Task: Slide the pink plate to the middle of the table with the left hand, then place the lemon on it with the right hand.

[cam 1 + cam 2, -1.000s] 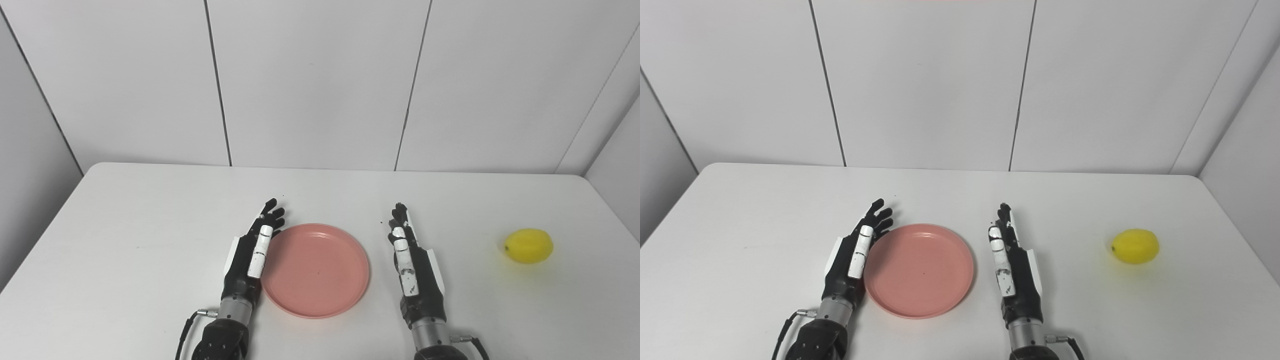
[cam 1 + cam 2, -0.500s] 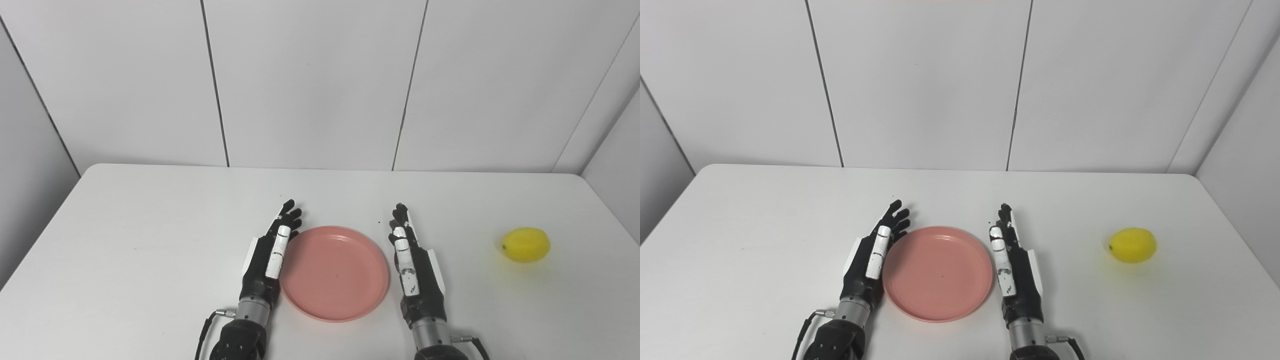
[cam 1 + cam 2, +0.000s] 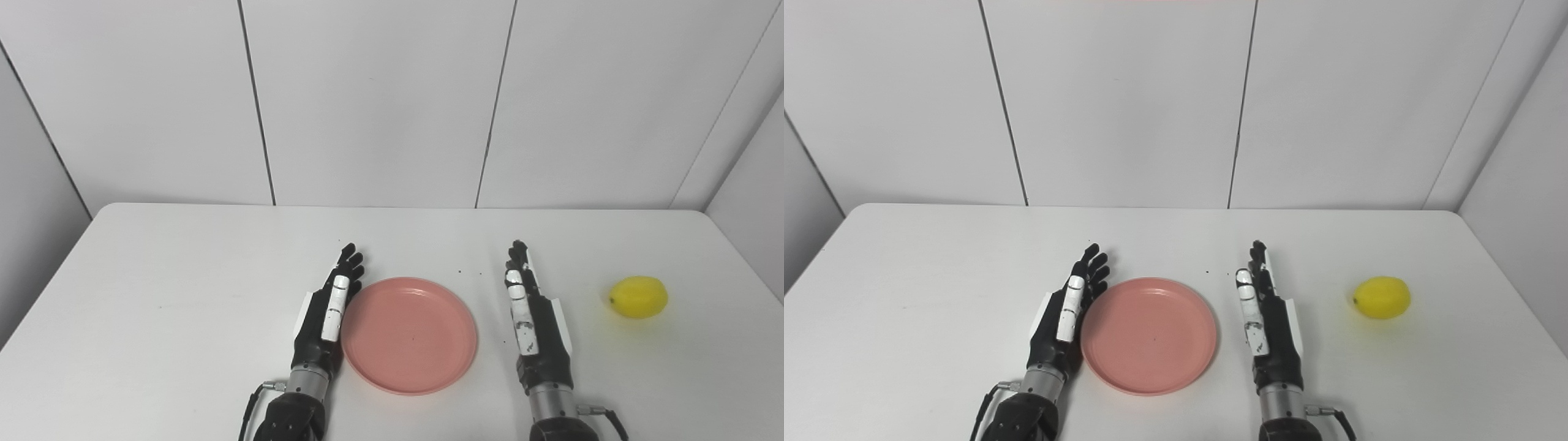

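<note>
Now we rest our left robot hand [image 3: 324, 312], fingers spread, against the pink plate [image 3: 409, 334] mid-counter [image 3: 153, 294] as pusher; our right robot hand [image 3: 536, 331], spread and empty, faces the lemon [image 3: 639, 297].

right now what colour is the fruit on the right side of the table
Yellow. The lemon shows best in the left eye view.

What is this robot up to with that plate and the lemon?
The robot is setting a pink plate mid-table, to put a lemon on it. Its left hand rests open against the plate's left edge. The right hand, also open and empty, stands between plate and lemon, touching neither. The lemon lies far right on the white table, not yet picked up.
</note>
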